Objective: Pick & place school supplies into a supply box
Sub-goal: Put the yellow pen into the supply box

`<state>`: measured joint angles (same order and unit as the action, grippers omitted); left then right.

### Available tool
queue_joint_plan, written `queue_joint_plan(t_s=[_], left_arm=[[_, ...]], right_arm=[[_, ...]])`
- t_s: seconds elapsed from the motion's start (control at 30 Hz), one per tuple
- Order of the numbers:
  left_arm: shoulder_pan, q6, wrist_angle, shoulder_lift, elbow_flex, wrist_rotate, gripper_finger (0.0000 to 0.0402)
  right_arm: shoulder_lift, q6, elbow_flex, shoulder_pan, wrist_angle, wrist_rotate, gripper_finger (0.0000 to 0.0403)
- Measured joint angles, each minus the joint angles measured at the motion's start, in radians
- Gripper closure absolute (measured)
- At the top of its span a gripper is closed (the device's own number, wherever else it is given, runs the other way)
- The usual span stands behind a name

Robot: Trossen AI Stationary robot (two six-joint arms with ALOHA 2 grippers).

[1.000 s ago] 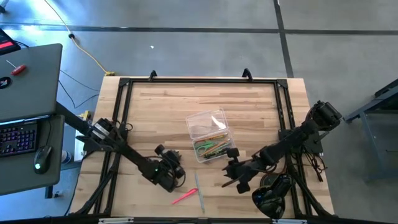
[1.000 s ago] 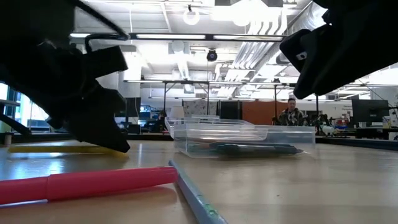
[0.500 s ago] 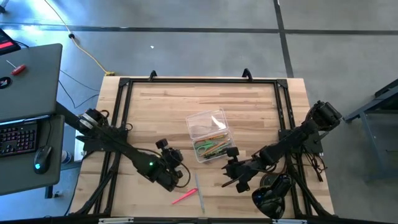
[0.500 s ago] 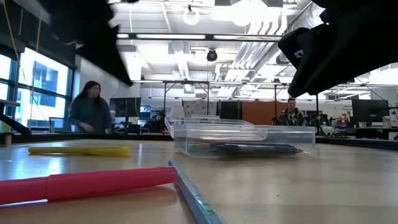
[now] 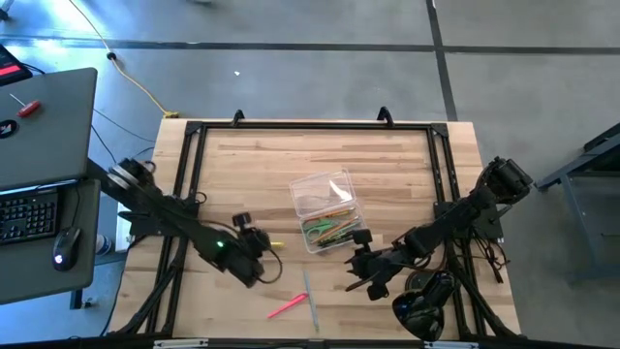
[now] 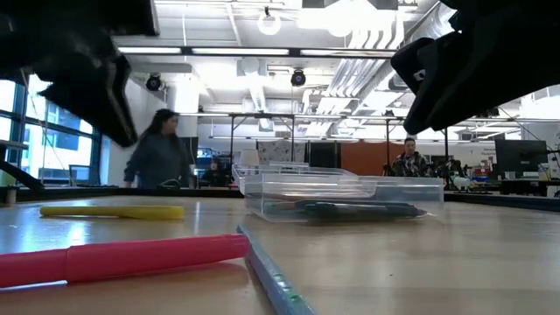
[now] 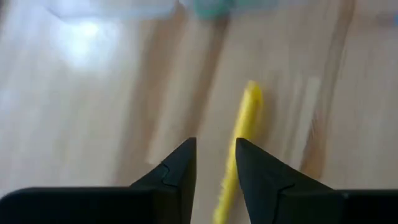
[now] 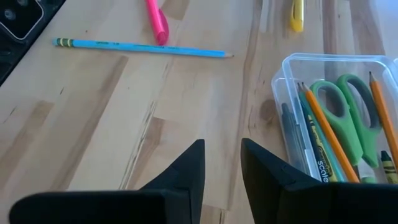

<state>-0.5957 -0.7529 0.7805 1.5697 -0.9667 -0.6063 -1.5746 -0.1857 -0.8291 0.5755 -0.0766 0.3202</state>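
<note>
Step in hand: fetching yellow pen (image 7: 244, 134), lying left of box (image 5: 325, 210). Left gripper (image 7: 214, 163) above it, jaws narrowly apart, empty. Right gripper (image 8: 222, 163) waits near box, likewise. Next: widen, lower, straddle pen.

The left wrist view is blurred: the yellow pen (image 7: 242, 134) runs out at the edge, the box (image 7: 112, 7) is a pale smear. In the right wrist view, the box (image 8: 292, 68) and scissors (image 8: 345, 102) are cut off.

Bright overhead lighting; left wrist view blurred.
</note>
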Motion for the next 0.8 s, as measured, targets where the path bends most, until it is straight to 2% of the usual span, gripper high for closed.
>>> queue_joint_plan(t_s=[0.1, 0.2, 0.37, 0.47, 0.53, 0.67, 0.8], left_arm=[[0.0, 0.027, -0.014, -0.136, 0.08, -0.061, 0.0265], [0.0, 0.05, -0.149, -0.296, 0.206, -0.073, 0.0269], [0.0, 0.114, -0.703, -0.482, 0.528, 0.013, 0.027], [0.0, 0.119, -1.017, -0.499, 0.674, 0.023, 0.027], [0.0, 0.12, -1.136, -0.496, 0.731, 0.016, 0.027], [0.0, 0.121, -1.167, -0.477, 0.754, -0.031, 0.027], [0.0, 0.121, -1.189, -0.429, 0.751, -0.031, 0.0267]], right_arm=[[0.0, 0.001, 0.0, 0.0, 0.003, -0.005, 0.032], [0.0, 0.002, 0.0, 0.0, 0.008, -0.002, 0.032], [0.0, 0.007, 0.0, 0.0, 0.02, 0.013, 0.032], [0.0, 0.007, 0.0, 0.0, 0.022, 0.038, 0.032], [0.0, 0.007, 0.0, 0.0, 0.026, 0.064, 0.032], [0.0, 0.01, 0.0, 0.0, 0.03, 0.104, 0.032], [0.0, 0.005, 0.0, 0.0, 0.039, 0.098, 0.032]])
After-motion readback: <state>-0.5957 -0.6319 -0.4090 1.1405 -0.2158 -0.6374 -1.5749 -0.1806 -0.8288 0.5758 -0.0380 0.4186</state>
